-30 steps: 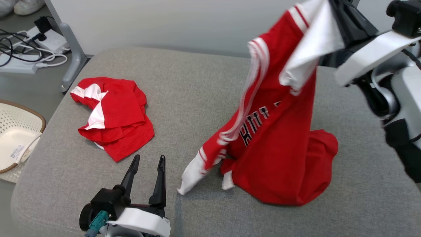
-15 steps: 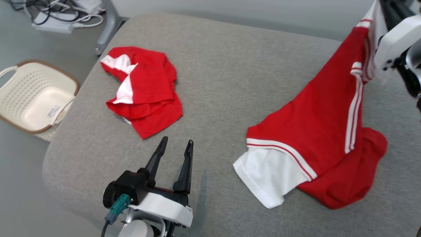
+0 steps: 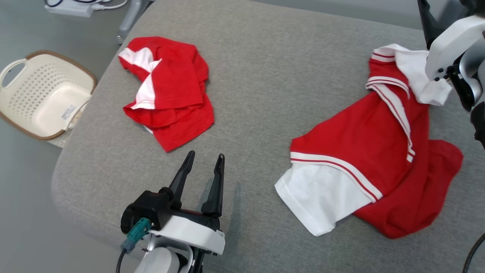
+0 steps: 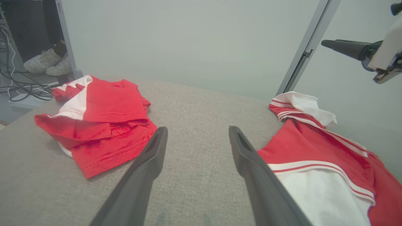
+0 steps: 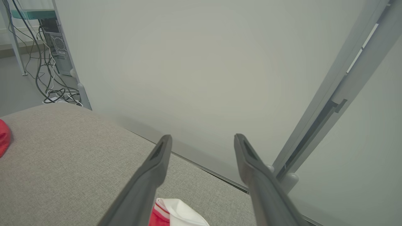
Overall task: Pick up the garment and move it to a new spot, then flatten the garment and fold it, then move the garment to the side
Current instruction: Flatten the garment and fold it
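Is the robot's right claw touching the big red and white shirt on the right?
Apart. In the left wrist view the right gripper hangs in the air above the shirt, with bare wall showing between its fingers and the cloth.

The garment (image 5: pixel 176 214) is cut off by the bottom edge of the right wrist view. The basket (image 3: pixel 26 79) is cut by the head view's left edge; its label (image 3: pixel 68 111) cannot be read.

Office-style lab room. Computer tower (image 5: pixel 57 51) and loose cables (image 5: pixel 51 91) on the floor, far left. A metal-framed partition (image 5: pixel 204 62) stands behind the grey padded surface (image 5: pixel 62 150).
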